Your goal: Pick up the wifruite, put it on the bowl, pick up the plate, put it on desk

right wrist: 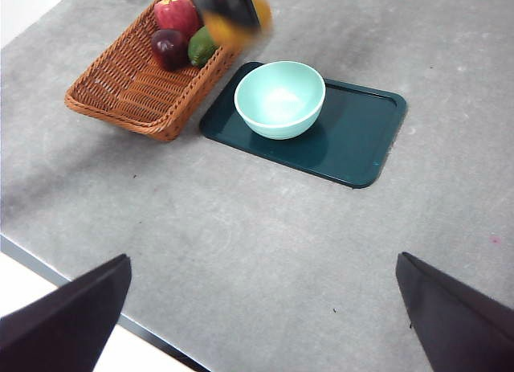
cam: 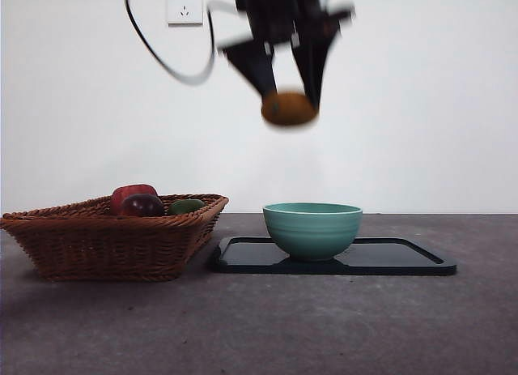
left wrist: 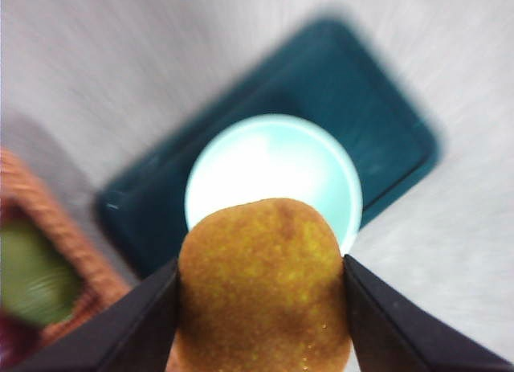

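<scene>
The orange fruit [cam: 288, 108] hung high in the air, clamped between the two black jaws of the left gripper [cam: 288, 100]. In the left wrist view the fruit [left wrist: 263, 284] filled the space between the jaws, one pressed against each of its sides. The front view was blurred around the arm, so finer detail of the grip could not be made out there.

Directly below it — well apart, with open air between — stood the teal bowl [cam: 312, 227]. From the left wrist camera the bowl [left wrist: 274, 177] showed pale and washed out, its round mouth partly covered by the fruit. Nothing could be seen inside the bowl [right wrist: 279, 99] from the right wrist view.

The bowl sat on a dark flat tray [cam: 405, 257] (a rectangle with rounded corners), toward the tray's basket end rather than its middle. The tray lay flat on the grey table [cam: 259, 326].

Just beside the tray was a wicker basket [cam: 105, 241], its near corner almost touching the tray's edge. In it lay a red apple [cam: 133, 194], a dark purple fruit [cam: 143, 205] against the apple, and a green fruit [cam: 186, 206] beside those.

The right gripper [right wrist: 261, 308] hovered high above the near part of the table, away from everything — its jaws spread wide, nothing between them.

A white wall socket [cam: 184, 6] sat on the wall behind, with a black cable [cam: 166, 63] looping in front of it.
</scene>
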### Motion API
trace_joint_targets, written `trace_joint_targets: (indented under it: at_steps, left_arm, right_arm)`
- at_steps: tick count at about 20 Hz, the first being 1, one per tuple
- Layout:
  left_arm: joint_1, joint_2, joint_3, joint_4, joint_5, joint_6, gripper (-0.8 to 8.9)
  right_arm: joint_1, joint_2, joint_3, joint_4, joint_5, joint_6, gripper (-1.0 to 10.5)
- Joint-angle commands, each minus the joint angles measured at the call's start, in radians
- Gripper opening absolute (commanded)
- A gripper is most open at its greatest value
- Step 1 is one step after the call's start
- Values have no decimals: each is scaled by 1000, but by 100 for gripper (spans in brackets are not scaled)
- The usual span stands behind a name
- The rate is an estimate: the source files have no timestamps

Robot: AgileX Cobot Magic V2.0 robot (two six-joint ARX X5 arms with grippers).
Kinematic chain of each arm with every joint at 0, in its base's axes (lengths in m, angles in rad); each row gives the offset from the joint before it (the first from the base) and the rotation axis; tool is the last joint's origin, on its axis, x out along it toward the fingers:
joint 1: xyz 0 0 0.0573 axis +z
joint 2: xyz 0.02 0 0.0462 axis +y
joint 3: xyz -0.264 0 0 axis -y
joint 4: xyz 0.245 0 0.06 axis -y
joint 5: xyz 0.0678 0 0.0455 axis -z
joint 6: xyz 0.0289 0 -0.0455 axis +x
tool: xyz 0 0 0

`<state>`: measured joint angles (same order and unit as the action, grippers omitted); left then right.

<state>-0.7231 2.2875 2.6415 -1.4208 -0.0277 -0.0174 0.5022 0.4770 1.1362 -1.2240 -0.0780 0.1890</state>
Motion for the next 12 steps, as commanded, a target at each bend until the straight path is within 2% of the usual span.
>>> trace_joint_targets:
  at_steps: [1, 9, 12]
  left_arm:
    - [-8, -62, -20, -51, -4, -22, 190]
    - [52, -392, -549, -52, -12, -60, 190]
    - [108, -477, -715, -51, -80, -102, 190]
  right_arm:
    - [5, 2, 8, 2, 0, 13, 588]
    - [5, 2, 8, -11, 0, 13, 588]
    - [5, 2, 8, -11, 0, 14, 588]
